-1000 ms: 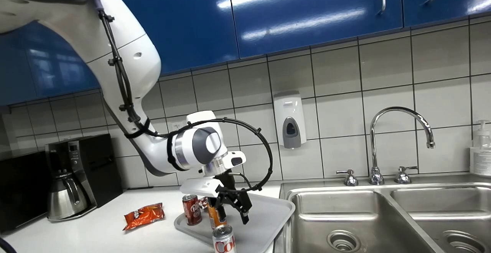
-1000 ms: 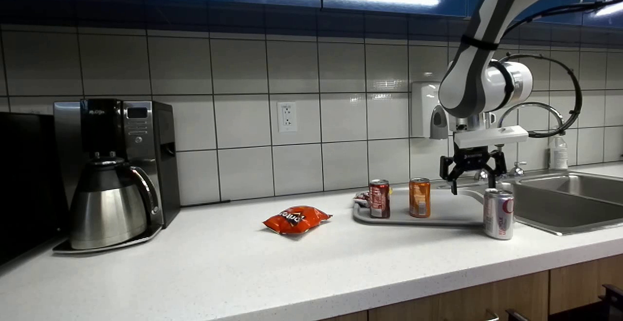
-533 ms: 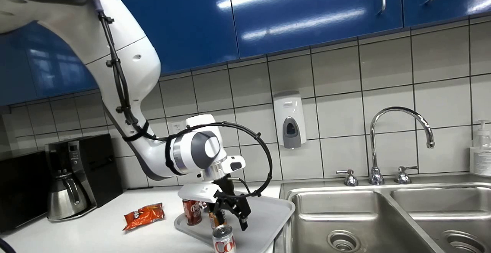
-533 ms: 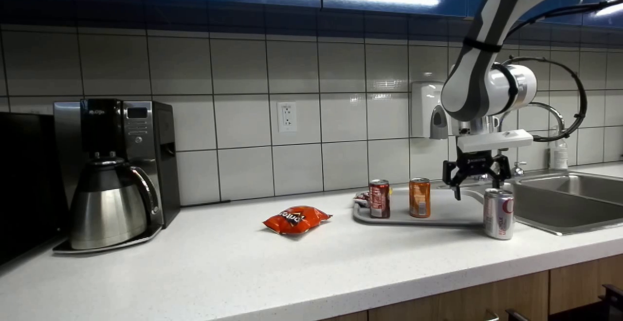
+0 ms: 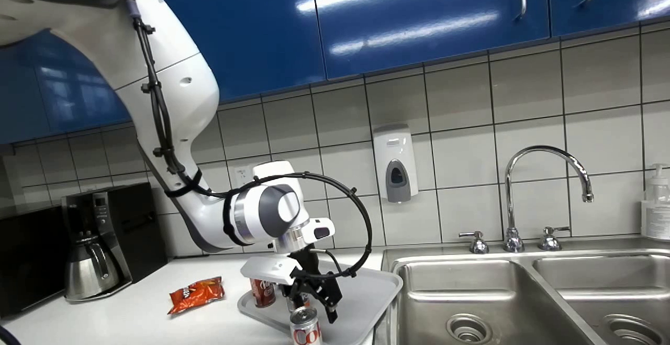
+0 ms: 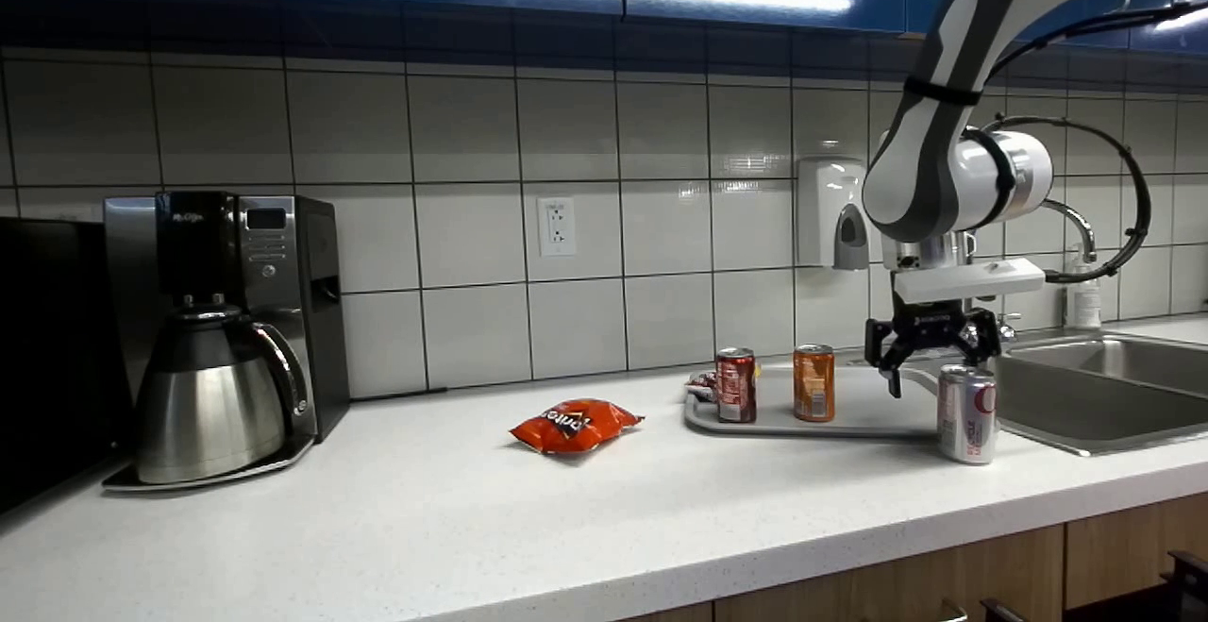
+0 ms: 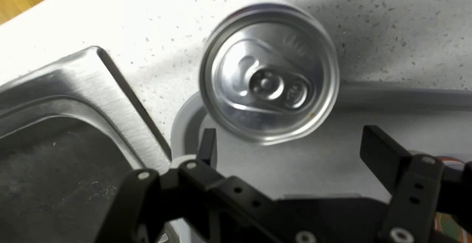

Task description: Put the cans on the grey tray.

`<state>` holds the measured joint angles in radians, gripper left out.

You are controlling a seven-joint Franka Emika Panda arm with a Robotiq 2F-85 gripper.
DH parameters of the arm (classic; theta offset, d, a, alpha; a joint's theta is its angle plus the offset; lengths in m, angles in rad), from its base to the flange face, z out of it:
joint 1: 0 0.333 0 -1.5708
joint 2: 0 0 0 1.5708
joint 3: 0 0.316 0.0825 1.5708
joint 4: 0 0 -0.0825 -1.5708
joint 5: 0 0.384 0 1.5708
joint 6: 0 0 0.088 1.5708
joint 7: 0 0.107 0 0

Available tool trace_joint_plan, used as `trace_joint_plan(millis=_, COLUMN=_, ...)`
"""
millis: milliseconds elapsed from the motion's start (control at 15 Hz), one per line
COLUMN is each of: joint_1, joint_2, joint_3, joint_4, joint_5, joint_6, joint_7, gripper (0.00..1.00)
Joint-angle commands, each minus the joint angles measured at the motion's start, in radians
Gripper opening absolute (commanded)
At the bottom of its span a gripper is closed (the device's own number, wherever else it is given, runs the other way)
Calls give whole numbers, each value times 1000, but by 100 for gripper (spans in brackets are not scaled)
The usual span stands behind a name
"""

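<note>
The dark red can (image 6: 736, 386) and the orange can (image 6: 813, 384) stand upright on the grey tray (image 6: 878, 405). The silver-white can (image 6: 967, 419) stands upright on the counter by the tray's front edge near the sink; it also shows in an exterior view (image 5: 306, 329). My gripper (image 6: 934, 377) is open and empty, low over the tray behind the silver-white can. In the wrist view, the can's top (image 7: 271, 73) lies just ahead of the gap between my fingertips (image 7: 289, 147), not between them. In an exterior view my gripper (image 5: 316, 308) hides most of the orange can.
An orange-red snack packet (image 6: 574, 426) lies on the counter left of the tray. A small wrapped item (image 6: 701, 384) is behind the dark red can. The steel double sink (image 5: 481, 292) borders the tray. A coffee maker (image 6: 226, 339) stands far left.
My gripper has moved down and a little toward the silver-white can, staying open. The cans, tray and packet have not moved.
</note>
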<state>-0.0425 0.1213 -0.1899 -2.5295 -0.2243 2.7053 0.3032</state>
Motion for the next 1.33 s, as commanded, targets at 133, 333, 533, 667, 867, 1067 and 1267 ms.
trace_joint_plan(millis=133, joint_1=-19, joint_2=-35, joint_3=-5, joint_4=-46, joint_5=-9, joint_6=34, joint_7=-17, gripper=100)
trace_joint_plan(millis=333, joint_1=-17, joint_2=-40, joint_3=-6, joint_4=-57, joint_5=-12, joint_6=47, joint_7=-17, gripper=100)
trace_joint_plan(millis=533, joint_1=-16, joint_2=-49, joint_3=-8, joint_4=-67, joint_5=-18, joint_6=56, joint_7=-14, gripper=100)
trace_joint_plan(millis=667, joint_1=-17, joint_2=-58, joint_3=-10, joint_4=-76, joint_5=-21, joint_6=60, joint_7=-13, gripper=100)
trace_joint_plan(millis=867, joint_1=-19, joint_2=-80, joint_3=-10, joint_4=-94, joint_5=-28, joint_6=61, joint_7=-12, gripper=100)
trace_joint_plan(millis=1067, joint_1=-23, joint_2=-104, joint_3=-7, joint_4=-113, joint_5=-27, joint_6=55, joint_7=-16, gripper=100)
trace_joint_plan(millis=1267, joint_1=-29, joint_2=-128, joint_3=-3, joint_4=-133, joint_5=-27, joint_6=54, joint_7=-16, gripper=100)
